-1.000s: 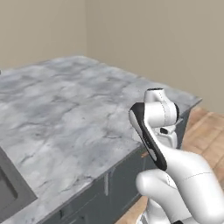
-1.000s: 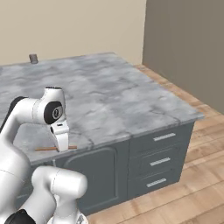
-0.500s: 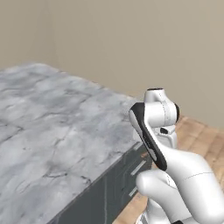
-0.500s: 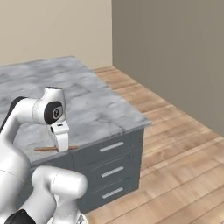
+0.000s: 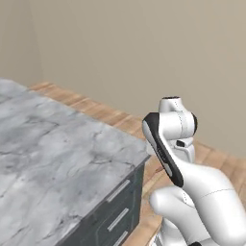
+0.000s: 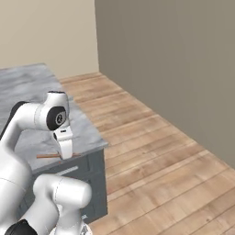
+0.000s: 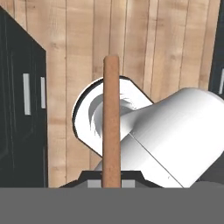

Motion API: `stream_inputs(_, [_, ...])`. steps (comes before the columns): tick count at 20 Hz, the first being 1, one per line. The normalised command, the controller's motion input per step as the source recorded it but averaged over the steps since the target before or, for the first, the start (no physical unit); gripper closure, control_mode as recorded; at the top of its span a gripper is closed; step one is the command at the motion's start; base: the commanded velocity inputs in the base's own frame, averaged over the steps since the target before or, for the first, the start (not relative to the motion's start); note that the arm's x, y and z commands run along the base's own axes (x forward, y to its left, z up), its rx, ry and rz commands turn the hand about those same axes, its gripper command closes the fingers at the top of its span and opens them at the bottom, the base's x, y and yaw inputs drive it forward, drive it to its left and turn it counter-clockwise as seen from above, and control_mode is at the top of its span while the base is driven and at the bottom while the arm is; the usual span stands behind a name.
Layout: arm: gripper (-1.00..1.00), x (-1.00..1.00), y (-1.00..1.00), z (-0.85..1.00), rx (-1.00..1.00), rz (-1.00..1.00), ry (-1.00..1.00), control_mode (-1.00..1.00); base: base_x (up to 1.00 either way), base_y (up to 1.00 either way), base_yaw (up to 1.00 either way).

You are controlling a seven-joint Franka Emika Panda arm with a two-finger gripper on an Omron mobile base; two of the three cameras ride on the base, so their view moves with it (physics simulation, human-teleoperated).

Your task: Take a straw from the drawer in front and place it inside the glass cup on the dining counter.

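Transport is the step in hand: the end effector (image 6: 65, 155) is clamping the straw (image 6: 54, 156) between closed jaws, and the pick from the drawer looks finished. In the right base view the straw is lying roughly level, sticking out to the left of the fingers, hanging just over the edge of a marble counter (image 6: 27, 87) with drawer fronts below it. In the hand view the straw (image 7: 111, 118) is running straight up from between the finger tips, with plank floor (image 7: 144, 39) and dark cabinet fronts behind it. The left base view is showing the same marble counter (image 5: 53, 158) with slim bar handles (image 5: 118, 190) under its corner, and plain wall beyond. The glass cup is nowhere among these pictures, so the placing has not begun (I judge the task roughly half done). The next move calls for bringing the dining counter and the cup into sight, carrying the straw there without loosening the grip, then tipping it from level to upright above the cup's mouth before lowering and releasing. The risk, as I see it, is the long free end catching on a counter edge while the arm is swinging.
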Motion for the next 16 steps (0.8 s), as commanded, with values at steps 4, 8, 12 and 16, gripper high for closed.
stream_inputs(4, [1.0,0.0,0.0,0.0,0.0,0.0,0.0,1.0,1.0,-1.0,0.0])
stream_inputs(8, [1.0,0.0,0.0,0.0,0.0,0.0,0.0,1.0,1.0,-1.0,0.0])
stream_inputs(12, [1.0,0.0,0.0,0.0,0.0,0.0,0.0,1.0,0.99,-1.0,0.0])
stream_inputs(16, [1.0,0.0,0.0,0.0,0.0,0.0,0.0,1.0,0.93,-1.0,0.18])
